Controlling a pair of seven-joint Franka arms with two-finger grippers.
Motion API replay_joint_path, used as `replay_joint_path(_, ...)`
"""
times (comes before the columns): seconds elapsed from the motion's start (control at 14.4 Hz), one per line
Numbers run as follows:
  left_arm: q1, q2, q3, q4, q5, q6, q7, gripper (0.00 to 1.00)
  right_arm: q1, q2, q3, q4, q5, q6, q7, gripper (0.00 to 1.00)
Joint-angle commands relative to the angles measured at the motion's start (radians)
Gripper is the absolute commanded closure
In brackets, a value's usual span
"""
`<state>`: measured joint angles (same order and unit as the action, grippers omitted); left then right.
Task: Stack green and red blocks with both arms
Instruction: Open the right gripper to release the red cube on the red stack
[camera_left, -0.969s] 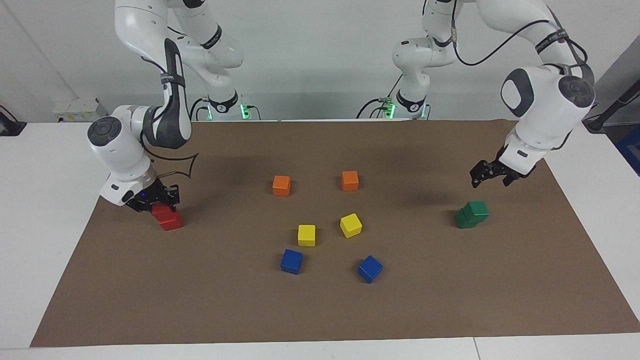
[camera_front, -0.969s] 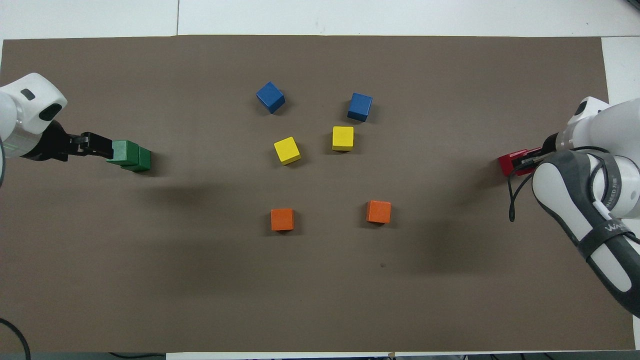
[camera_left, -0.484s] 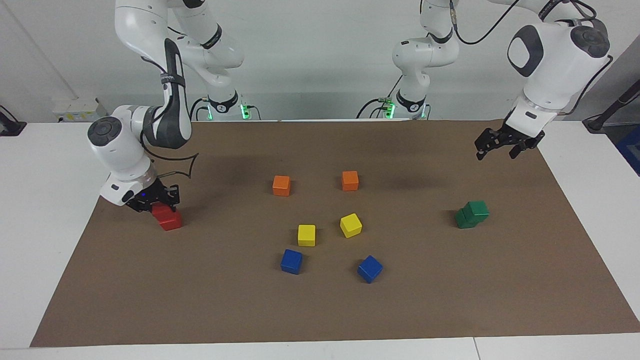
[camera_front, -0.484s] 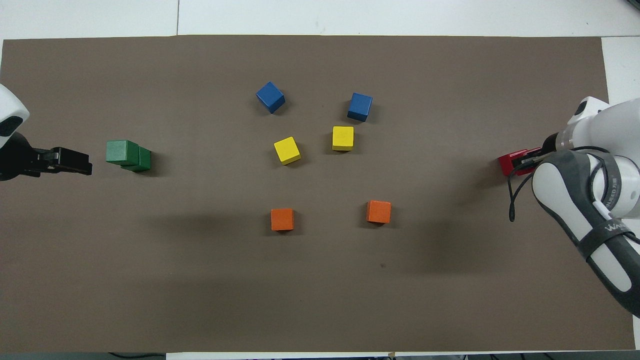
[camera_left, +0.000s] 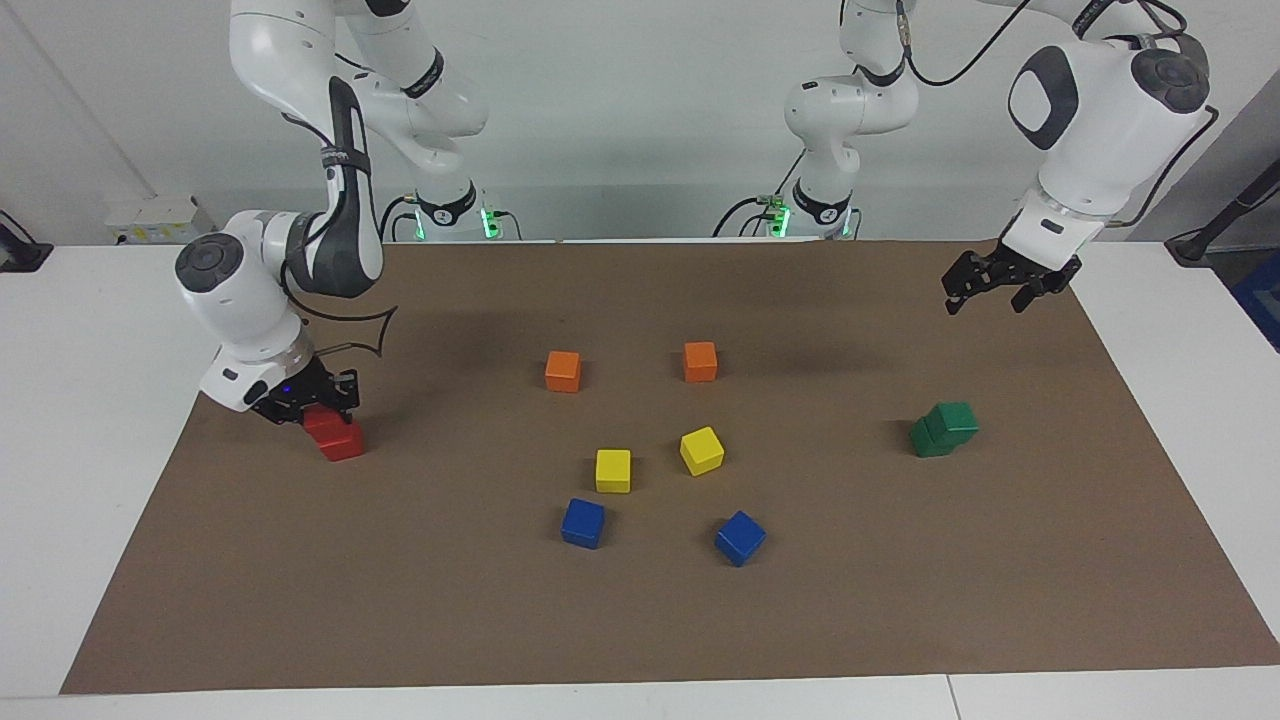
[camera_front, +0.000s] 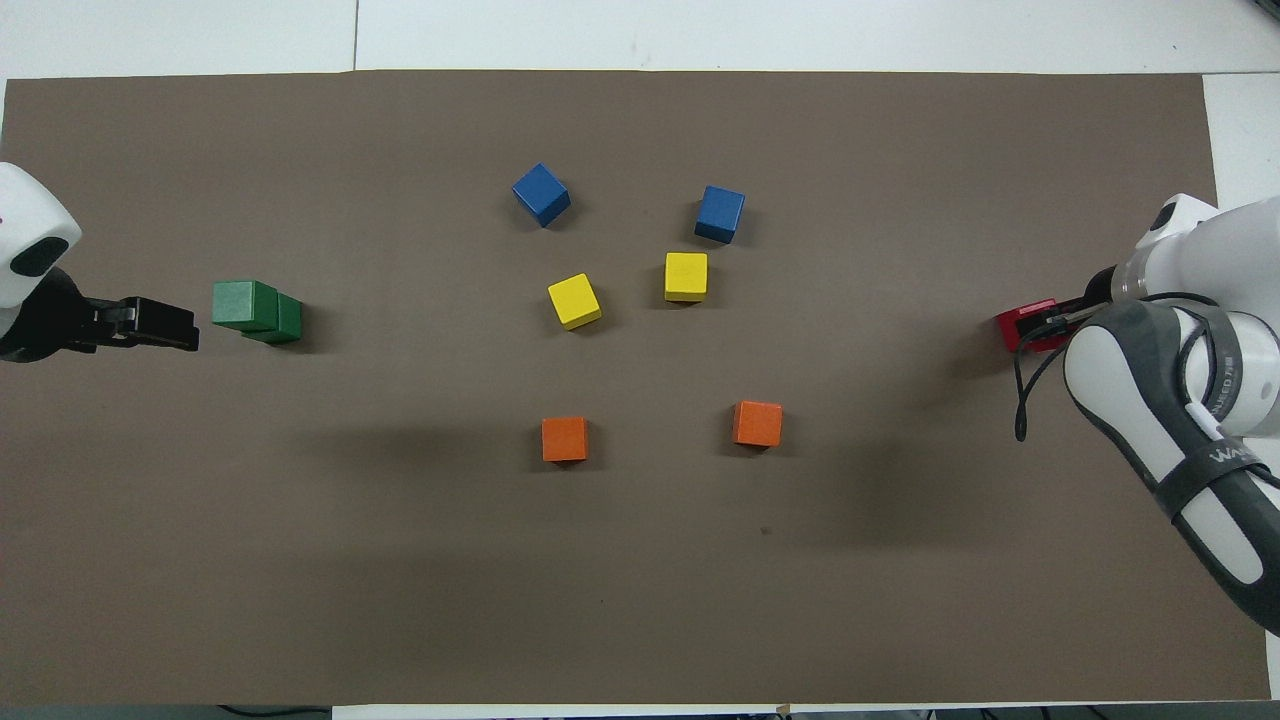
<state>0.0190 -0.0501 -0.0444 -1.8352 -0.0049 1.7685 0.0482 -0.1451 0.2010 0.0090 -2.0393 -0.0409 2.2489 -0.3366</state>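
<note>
Brown paper covers the worktop (camera_left: 640, 620), with much free room at the edge farthest from the robots. Green blocks (camera_left: 944, 429) stand stacked, slightly offset, alone; the left gripper (camera_left: 985, 290) hangs above, jaws apart. The right gripper (camera_left: 305, 400) is at the red blocks (camera_left: 335, 434); its grip I cannot tell.

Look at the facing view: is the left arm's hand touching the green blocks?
No, the left hand hangs in the air, apart from the stacked green blocks.

- We see a robotics lab: two white robot arms (camera_left: 300, 230) bolted at the frame's top.
- Brown paper sheet (camera_left: 640, 620) covers a white table (camera_left: 90, 400).
- Bare white wall (camera_left: 620, 100) across the top, cables trailing.
</note>
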Motion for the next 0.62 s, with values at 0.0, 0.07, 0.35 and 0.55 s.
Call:
replay_joint_path(0.0,-0.025,0.013,0.009,0.060,-0.001,-0.036,-0.004,0.00,-0.002,-0.008,0.006,-0.015,-0.005,0.017,0.025,0.00)
replay_joint_path(0.07,-0.025,0.045,0.009,0.112,0.002,-0.070,-0.004,0.00,-0.002,-0.008,0.006,-0.012,-0.005,0.017,0.025,0.00)
replay_joint_path(0.35,-0.027,0.038,0.009,0.099,0.000,-0.064,-0.004,0.00,-0.004,0.006,0.006,0.039,-0.005,-0.005,0.034,0.00)
replay_joint_path(0.55,-0.036,0.036,0.011,0.099,0.000,-0.064,-0.004,0.00,0.007,-0.006,0.014,0.100,-0.004,-0.073,0.091,0.00)
